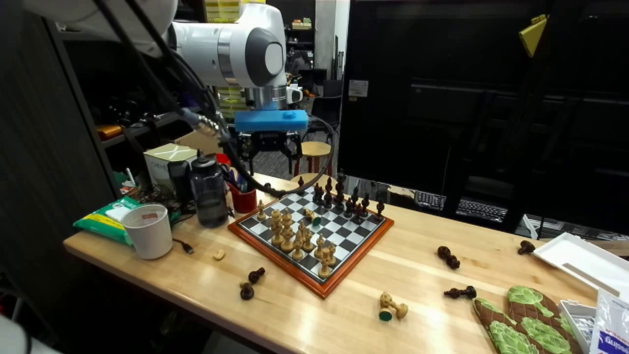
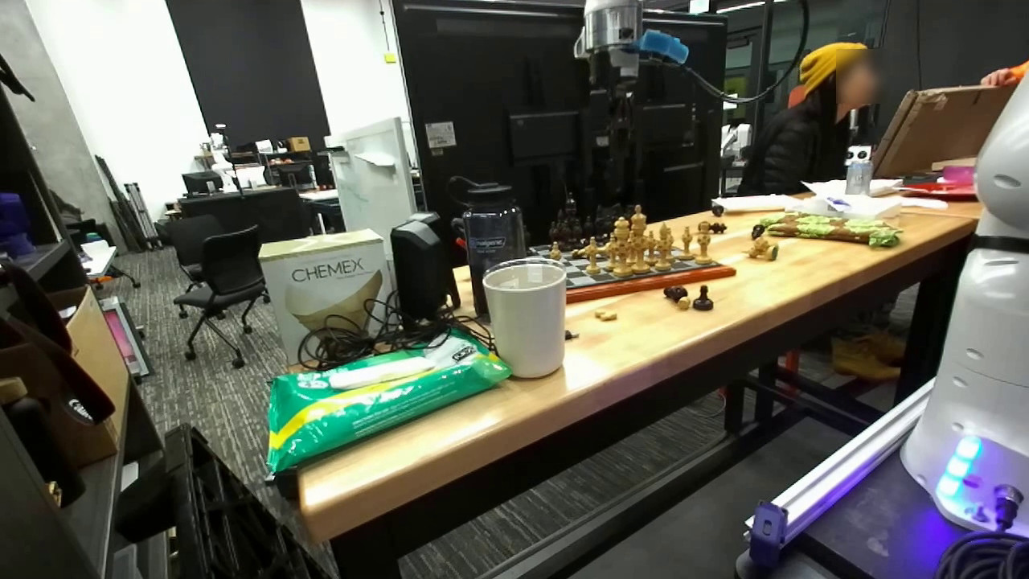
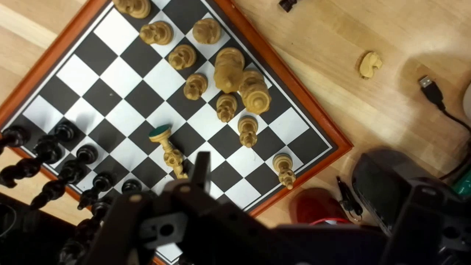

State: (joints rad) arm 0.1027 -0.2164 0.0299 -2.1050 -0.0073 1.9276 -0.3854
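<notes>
tan chess piece (image 3: 172, 157) lying on checkered board (image 3: 124, 117), below the jaws, jaws spread wide

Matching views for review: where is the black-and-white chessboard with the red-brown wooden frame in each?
In an exterior view: chessboard just below centre.
In an exterior view: chessboard slightly right of centre, low angle.
Wrist view: chessboard fills left and middle, partly cut off.
Shared landmark: small curved pale wooden piece beside the chessboard.

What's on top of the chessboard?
The chessboard bears upright light pieces and dark pieces, plus one light piece lying on its side. The gripper hides part of the chessboard, and whatever stands there, from the wrist view.
</notes>
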